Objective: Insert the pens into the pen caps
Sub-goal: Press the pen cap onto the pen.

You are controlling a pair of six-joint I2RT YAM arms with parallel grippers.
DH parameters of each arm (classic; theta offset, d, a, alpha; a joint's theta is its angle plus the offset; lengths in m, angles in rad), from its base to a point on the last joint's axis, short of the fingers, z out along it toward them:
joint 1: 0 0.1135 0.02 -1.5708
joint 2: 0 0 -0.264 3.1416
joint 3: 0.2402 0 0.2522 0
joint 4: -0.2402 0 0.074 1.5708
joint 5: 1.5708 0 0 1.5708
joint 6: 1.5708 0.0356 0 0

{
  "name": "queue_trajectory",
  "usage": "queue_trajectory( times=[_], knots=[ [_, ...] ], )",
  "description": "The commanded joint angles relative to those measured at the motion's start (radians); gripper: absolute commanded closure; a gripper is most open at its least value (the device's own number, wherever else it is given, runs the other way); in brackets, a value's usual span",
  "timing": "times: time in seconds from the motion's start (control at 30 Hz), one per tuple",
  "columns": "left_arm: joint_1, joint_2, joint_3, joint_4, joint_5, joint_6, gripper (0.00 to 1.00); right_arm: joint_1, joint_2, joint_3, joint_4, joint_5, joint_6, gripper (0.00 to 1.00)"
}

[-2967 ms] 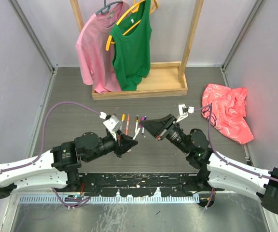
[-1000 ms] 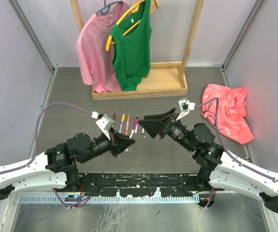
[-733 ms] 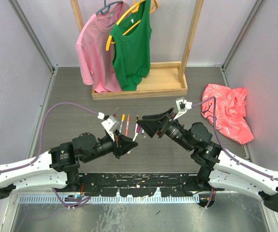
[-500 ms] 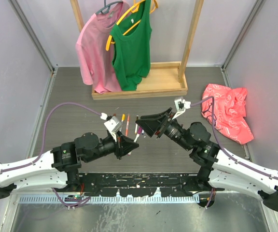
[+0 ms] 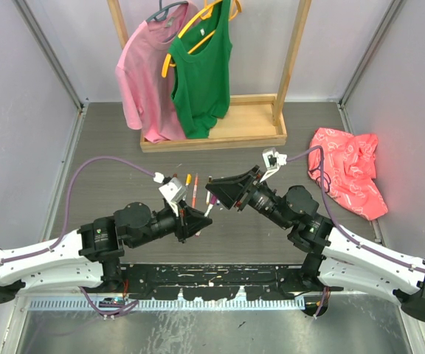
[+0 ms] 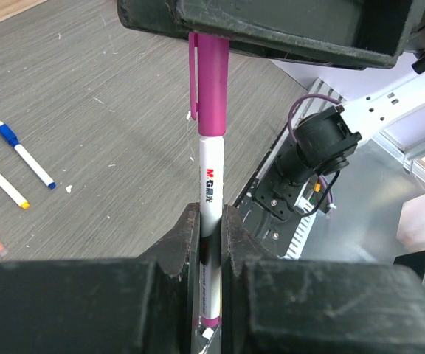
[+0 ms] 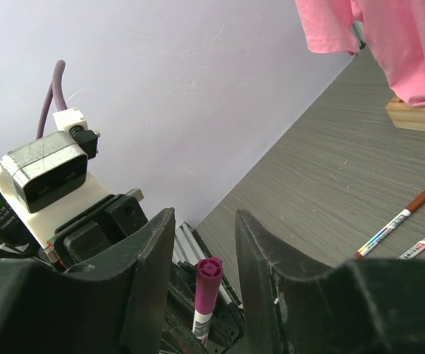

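Capping step: left end effector point(image 6: 211, 221) clamped on magenta pen point(image 6: 211, 177), held aloft just beside the loose pens point(image 5: 192, 188), right end effector point(image 7: 205, 217) fingers apart astride magenta cap point(image 6: 212, 88) on its tip; close squarely, then press along barrel axis without side load.

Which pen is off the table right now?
The magenta-capped pen, clamped by its white barrel in the left gripper. The other pens all lie flat on the table, with nothing holding them.
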Motion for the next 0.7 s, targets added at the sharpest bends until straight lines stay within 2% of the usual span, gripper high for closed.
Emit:
queue_trajectory(
  times=[0.0, 0.4, 0.53, 0.67],
  knots=[
    [-0.001, -0.016, 0.034, 0.03, -0.034, 0.003, 1.0, 0.001, -0.002, 0.011, 0.043, -0.024, 0.003, 0.58],
    [0.0, -0.018, 0.038, 0.042, -0.055, -0.002, 1.0, 0.001, 0.007, 0.007, 0.032, -0.038, 0.009, 0.61],
    [-0.001, -0.02, 0.038, 0.043, -0.061, -0.003, 1.0, 0.001, 0.012, 0.007, 0.031, -0.041, 0.009, 0.68],
    [-0.001, -0.026, 0.038, 0.046, -0.069, -0.004, 1.0, 0.001, 0.016, 0.009, 0.026, -0.048, 0.005, 0.83]
  ],
)
